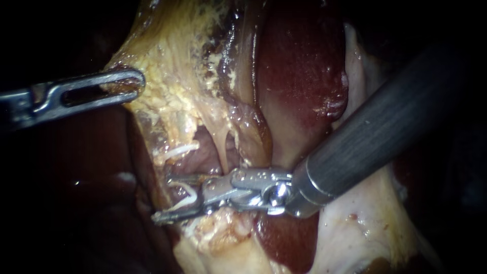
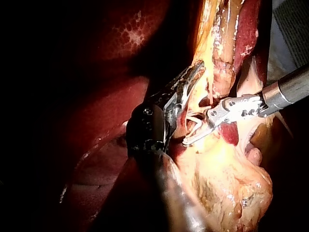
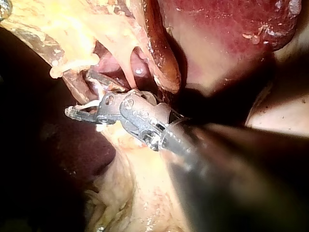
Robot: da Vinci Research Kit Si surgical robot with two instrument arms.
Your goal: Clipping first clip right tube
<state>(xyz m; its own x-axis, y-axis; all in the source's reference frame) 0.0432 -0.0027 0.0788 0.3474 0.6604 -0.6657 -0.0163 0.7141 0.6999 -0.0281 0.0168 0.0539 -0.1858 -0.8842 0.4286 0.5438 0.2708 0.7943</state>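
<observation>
Entering from the left of the endoscope view, the left instrument (image 1: pixel 134 83) (image 2: pixel 194 73) presents slotted jaws that lie together on the edge of the pale yellow tissue (image 1: pixel 175 89) (image 2: pixel 208 53). Both jaws touch that edge, so the tissue is held.

The right instrument (image 1: pixel 162 198) (image 2: pixel 189 129) (image 3: pixel 79 94) comes in from the right on a thick grey shaft. Its wrist lies across the lower part of the dissected area.
- Jaw state: the jaws stand wide apart, their tips toward the left instrument's side of the field.
- Load: a white clip (image 1: pixel 186 195) (image 2: pixel 197 124) sits between them as an open V. One arm lies against each jaw, so the jaws hold the clip.

Location of the tubes:
- A pale tube (image 1: pixel 221 144) (image 3: pixel 129 65) runs down from the yellow tissue and meets the upper jaw of the right instrument near its hinge.
- A thicker brown tube (image 1: pixel 256 134) (image 3: pixel 161 58) runs just beside it, on the side of the right instrument's shaft, and passes behind the wrist.
- Which of these two is the right tube of the task cannot be told.
- Whether either tube lies between the arms of the clip cannot be told. Pinkish tissue shows behind the open jaws.

Dark red liver (image 1: pixel 302 66) (image 2: pixel 120 38) lies behind and beside the tubes. More pale, fatty tissue (image 1: pixel 223 228) lies directly under the right instrument's jaws.
</observation>
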